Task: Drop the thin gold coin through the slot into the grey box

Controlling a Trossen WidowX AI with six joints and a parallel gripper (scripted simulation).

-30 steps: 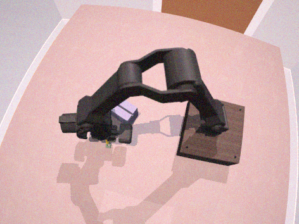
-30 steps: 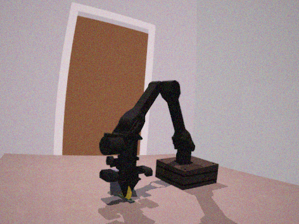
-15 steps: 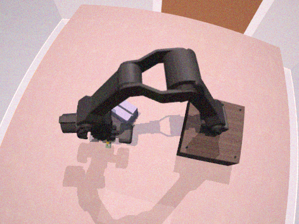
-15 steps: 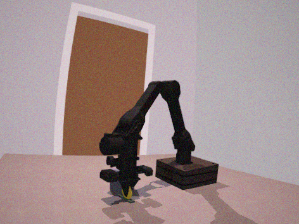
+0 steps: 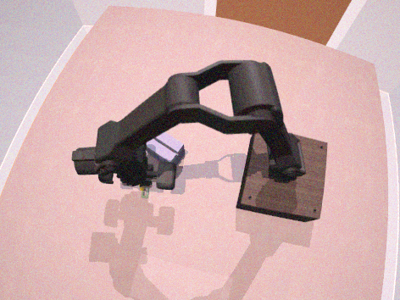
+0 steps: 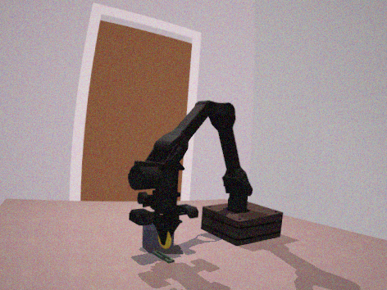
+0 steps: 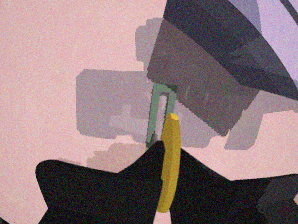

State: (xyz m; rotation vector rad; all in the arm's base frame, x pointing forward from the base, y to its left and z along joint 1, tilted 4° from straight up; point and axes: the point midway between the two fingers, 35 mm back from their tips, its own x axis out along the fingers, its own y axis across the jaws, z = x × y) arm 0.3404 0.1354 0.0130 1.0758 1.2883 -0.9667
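Gripper: we find the gripper pointing down, its two dark fingers pressed against both flat faces of the coin, so it is clamped on the coin.
Coin: we record the gold coin edge-on in the wrist view, pinched between the fingers. In the exterior view its yellow lower rim shows below the fingertips, above the holder and apart from it.
Holder: we list the dark-green holder as a thin strip lying flat on the table just below the coin. From the wrist camera its green outline shows just beyond the coin's far edge. From the top, only a small green end peeps out beneath the gripper body.
Box: we note the grey box just beside the gripper, on the base side, partly covered by the arm, with a dark slot line across its pale lid. In the wrist view the box fills the upper right.
Arm: we see the arm arched from its wooden base over to the holder.
Table: we enter the pink table bearing the arm's shadow.
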